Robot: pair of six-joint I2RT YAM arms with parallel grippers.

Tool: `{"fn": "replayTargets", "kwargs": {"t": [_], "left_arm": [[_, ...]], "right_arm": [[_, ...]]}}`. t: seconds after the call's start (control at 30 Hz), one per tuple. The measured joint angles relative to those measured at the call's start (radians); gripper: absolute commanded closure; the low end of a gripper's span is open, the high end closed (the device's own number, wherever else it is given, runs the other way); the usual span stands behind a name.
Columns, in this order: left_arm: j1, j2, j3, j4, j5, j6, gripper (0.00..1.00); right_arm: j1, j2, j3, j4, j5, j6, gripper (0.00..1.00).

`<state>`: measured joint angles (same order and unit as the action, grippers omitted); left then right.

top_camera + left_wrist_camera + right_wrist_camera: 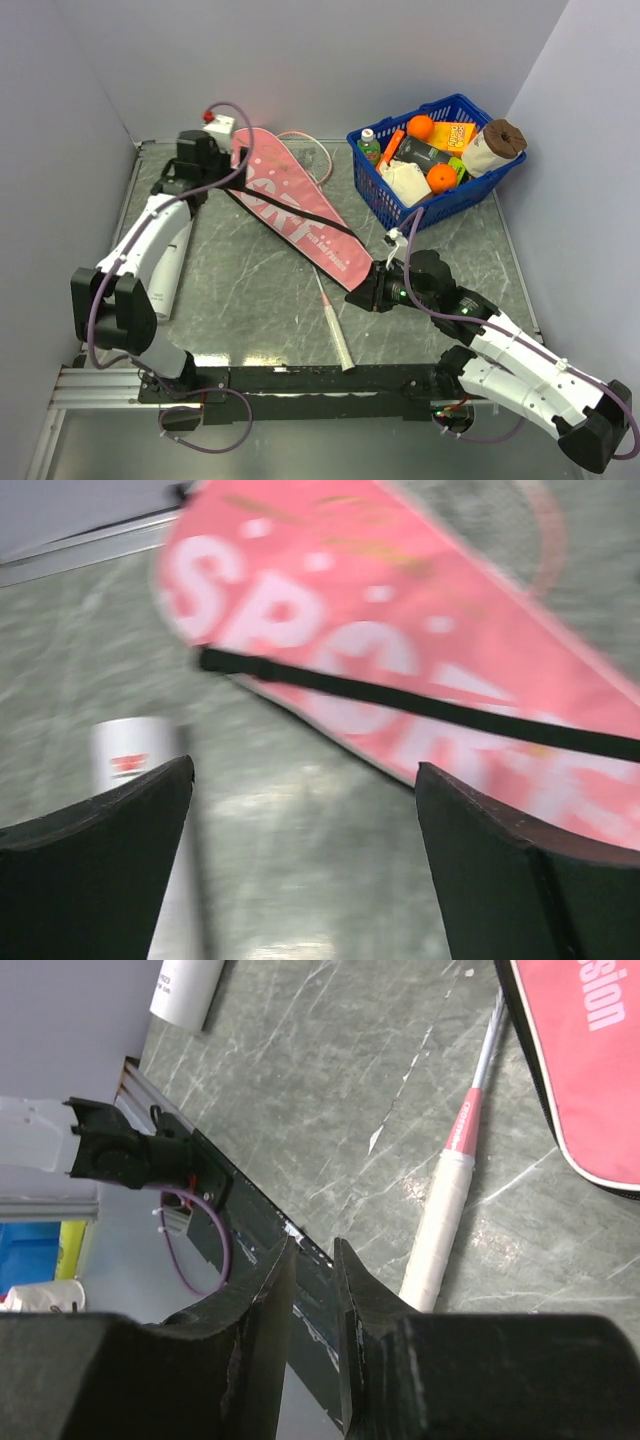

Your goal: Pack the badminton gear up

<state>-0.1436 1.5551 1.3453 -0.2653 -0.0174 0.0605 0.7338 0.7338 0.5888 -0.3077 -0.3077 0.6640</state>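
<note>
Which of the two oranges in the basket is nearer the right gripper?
The orange at the near side of the blue basket, beside the paper roll. The other orange sits by the far rim, farther from the right gripper.

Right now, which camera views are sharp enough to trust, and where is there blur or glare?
Left wrist: motion-blurred; the pink bag with its SPORT lettering, the black strap and the white tube are all smeared. Right wrist: crisp on the racket handle and the marbled table. Top external: sharp and evenly lit, with only a faint sheen on the table.
</note>
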Motion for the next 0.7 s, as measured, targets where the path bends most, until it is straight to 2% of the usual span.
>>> {"fn": "replayTargets", "kwargs": {"t": [0.07,0.17,0.4,0.7], "left_arm": [[-0.075,-0.025,-0.015,0.003,0.004,-0.043,0.04],[-0.131,-0.071,-0.093,0.04,0.024,-0.132,0.01],[-0.172,-0.12,-0.317,0.183,0.15,-0.395,0.04],[-0.281,-0.197,-0.441,0.301,0.179,-0.553,0.04]], "right_arm": [[0.0,0.001,0.0,-0.001,0.008,0.0,0.7],[0.0,0.001,0.0,-0.008,0.027,0.0,0.69],[0.0,-0.012,0.0,-0.058,0.086,-0.016,0.66],[0.0,-0.021,0.0,-0.105,0.184,-0.043,0.62]]}}
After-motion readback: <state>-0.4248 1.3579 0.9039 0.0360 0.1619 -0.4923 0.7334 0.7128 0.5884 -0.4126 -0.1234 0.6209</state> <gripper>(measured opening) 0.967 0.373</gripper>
